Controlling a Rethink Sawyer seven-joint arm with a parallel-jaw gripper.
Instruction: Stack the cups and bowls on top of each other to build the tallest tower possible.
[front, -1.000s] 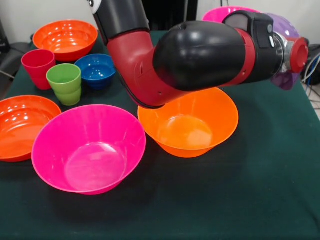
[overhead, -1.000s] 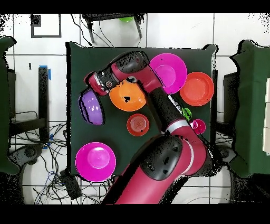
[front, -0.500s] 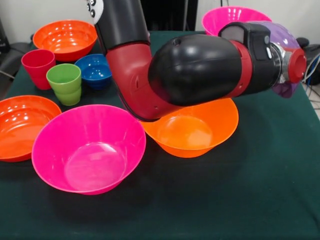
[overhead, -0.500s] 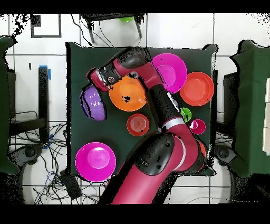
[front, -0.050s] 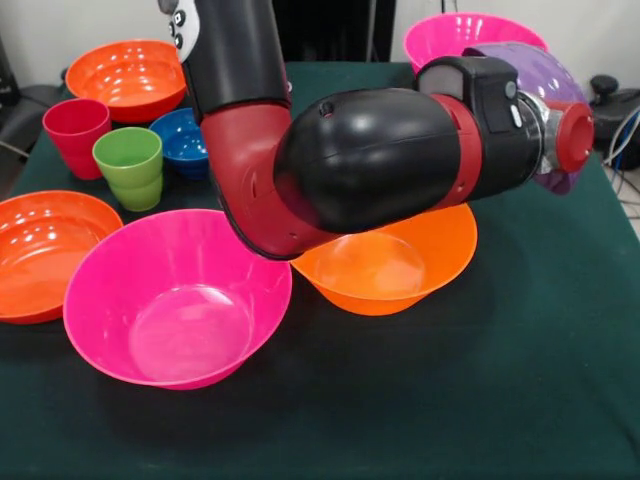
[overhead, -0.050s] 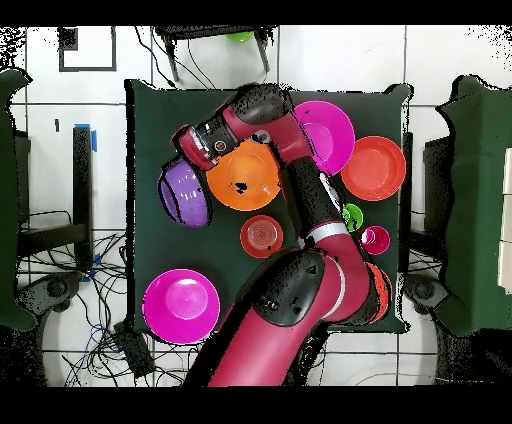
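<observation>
Dark green tablecloth (front, -0.050s: 520, 380) | white tiled floor (overhead, -0.050s: 340, 60) | gripper (overhead, -0.050s: 188, 160) holding purple bowl (overhead, -0.050s: 183, 193)

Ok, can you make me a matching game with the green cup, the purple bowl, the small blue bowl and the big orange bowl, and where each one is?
Things:
1. green cup
2. purple bowl
3. small blue bowl
4. big orange bowl

Places:
A. under the robot arm
B. at the arm's tip
C. beside the red cup
D. behind the green cup

Pairs: 1-C, 2-B, 3-D, 4-A
</observation>
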